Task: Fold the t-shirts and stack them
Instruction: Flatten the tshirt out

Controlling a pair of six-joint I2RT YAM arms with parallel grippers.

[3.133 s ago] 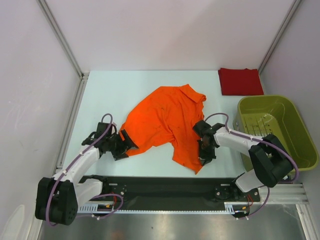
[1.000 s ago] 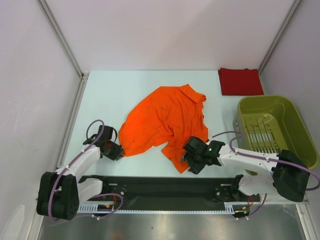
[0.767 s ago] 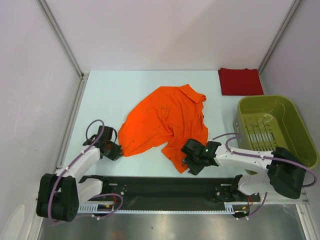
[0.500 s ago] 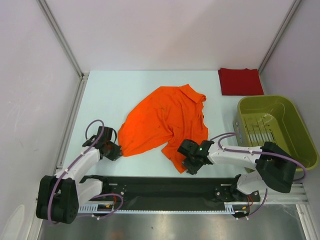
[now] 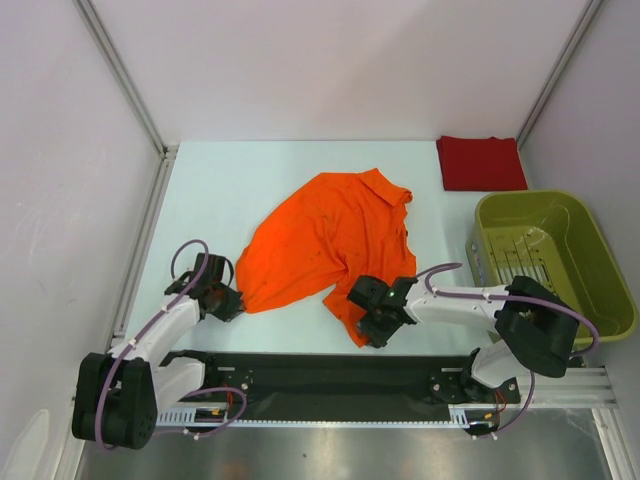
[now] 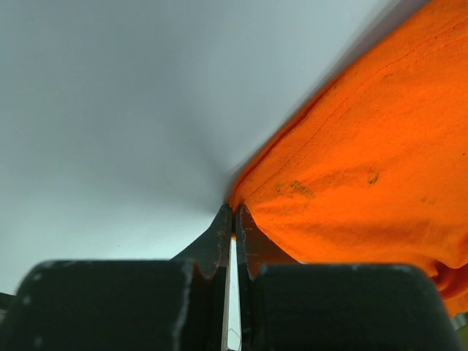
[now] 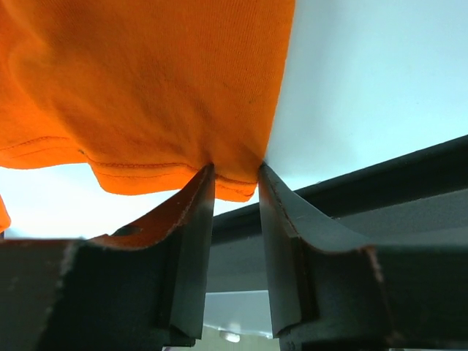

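Both grippers are on the orange shirt (image 5: 330, 240), which lies crumpled mid-worktop (image 5: 220, 190), collar end far-right, hem side towards me. Left gripper (image 6: 232, 219) is pressed together on the near-left corner, with a sliver of cloth at the tips. Right gripper (image 7: 234, 179) has a bunched bit of the near hem between its fingers, jaws partly closed; they're still closing and it isn't a pinch yet, and I can't see how deep the cloth sits. Key geometry: the two grips sit on a left-right line along the near edge, and the whole shirt body lies beyond it, away from the bases. Pulling the grips apart along that line should tension the hem. Red shirt (image 5: 481, 162) sits folded far-right, behind the basket (image 5: 600, 260), well apart.
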